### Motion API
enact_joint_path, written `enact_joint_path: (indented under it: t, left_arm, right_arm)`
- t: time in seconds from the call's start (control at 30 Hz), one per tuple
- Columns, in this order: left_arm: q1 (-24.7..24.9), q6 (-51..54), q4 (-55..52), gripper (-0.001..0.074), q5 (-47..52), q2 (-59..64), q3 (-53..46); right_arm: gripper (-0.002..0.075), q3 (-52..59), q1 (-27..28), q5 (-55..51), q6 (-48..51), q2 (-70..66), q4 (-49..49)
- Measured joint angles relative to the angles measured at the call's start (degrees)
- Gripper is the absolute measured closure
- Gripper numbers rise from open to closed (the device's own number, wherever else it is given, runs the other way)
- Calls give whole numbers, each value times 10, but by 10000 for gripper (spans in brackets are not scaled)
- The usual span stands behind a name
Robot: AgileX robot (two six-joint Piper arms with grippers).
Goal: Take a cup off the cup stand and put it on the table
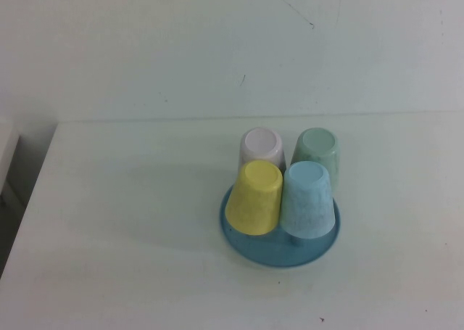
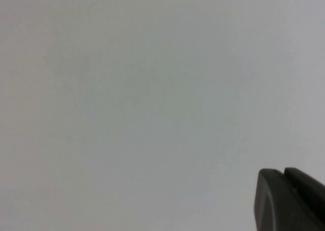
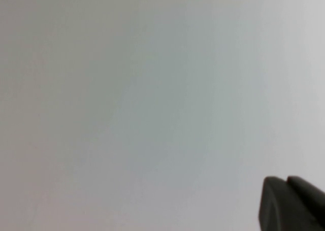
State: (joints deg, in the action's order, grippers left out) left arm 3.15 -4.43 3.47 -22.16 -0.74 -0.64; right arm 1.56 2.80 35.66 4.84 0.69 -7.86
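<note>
The yellow cup (image 1: 254, 197) sits upside down on the front-left peg of the blue cup stand (image 1: 279, 254) on the tabletop (image 1: 123, 221), touching the speckled blue cup (image 1: 308, 201). It looks light, stiff and smooth; grip its tapered sides. Neither the left pincer (image 2: 289, 200) nor the right pincer (image 3: 292, 203) is near it; each shows only a dark edge in its wrist view, and both are shut.

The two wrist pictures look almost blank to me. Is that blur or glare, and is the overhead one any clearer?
High view: soft, even light, faint shadows left of the cup stand, the yellow cup slightly fuzzy but readable. Left wrist view: only plain white surface, nothing to focus on, with a dark corner of the left end effector. Right wrist view: the same, greyer to one side, the right end effector at the edge. No glare anywhere.
</note>
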Motion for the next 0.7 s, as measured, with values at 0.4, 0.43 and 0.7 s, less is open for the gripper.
enact_joint_path:
  t: [0.4,0.43,0.7]
  left_arm:
    - [0,-5,-35,737,351,49,184]
    - [0,-3,-35,737,379,65,197]
    - [0,82,46,737,576,229,306]
  right_arm:
    - [729,-132,0,-375,90,0,28]
    - [729,-147,0,-406,91,-5,30]
    - [729,-237,0,-614,142,-107,26]
